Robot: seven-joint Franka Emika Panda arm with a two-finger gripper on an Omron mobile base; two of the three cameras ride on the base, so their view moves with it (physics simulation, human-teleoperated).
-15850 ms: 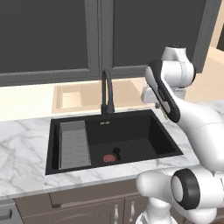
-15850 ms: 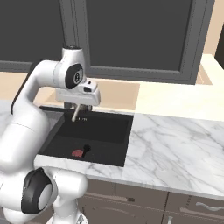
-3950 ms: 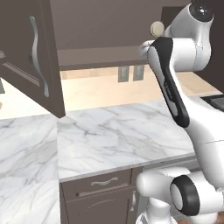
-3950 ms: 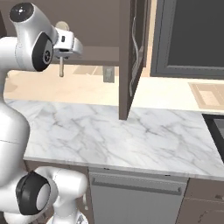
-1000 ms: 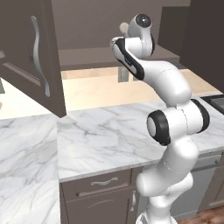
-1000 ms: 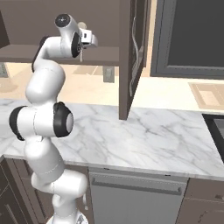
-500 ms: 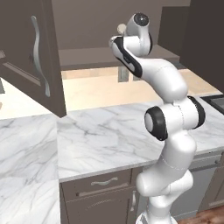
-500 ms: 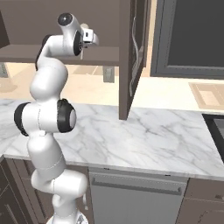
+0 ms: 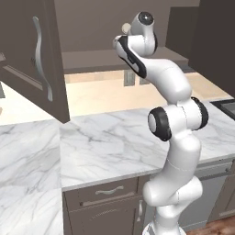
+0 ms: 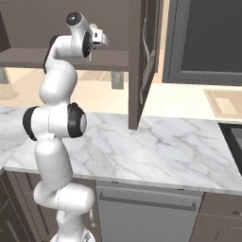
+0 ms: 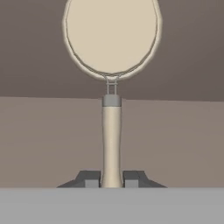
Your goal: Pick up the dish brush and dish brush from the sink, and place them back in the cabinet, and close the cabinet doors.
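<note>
My gripper (image 11: 111,179) is shut on the thin handle of the cream dish brush (image 11: 111,131), whose round head points away from the hand. The arm reaches high into the open cabinet (image 9: 92,57), and the brush head (image 9: 125,28) is well above its shelf (image 10: 28,56). In the right base view the gripper (image 10: 99,38) hovers over the shelf's front edge. Both cabinet doors stand open: the left door (image 9: 27,69) with its wavy silver handle (image 9: 40,59), and the right door (image 10: 142,61). A black edge of the sink (image 10: 234,137) shows far right.
A marble counter (image 9: 105,142) runs below the cabinet, with drawers (image 9: 101,199) under it. Two wall outlets (image 9: 130,79) sit on the cream backsplash. A dark-panelled wall cabinet (image 10: 208,42) hangs right of the open door. The open doors jut out over the counter.
The hand with the cream brush has risen a little and moved deeper toward the cabinet shelf. The doors have not moved.
</note>
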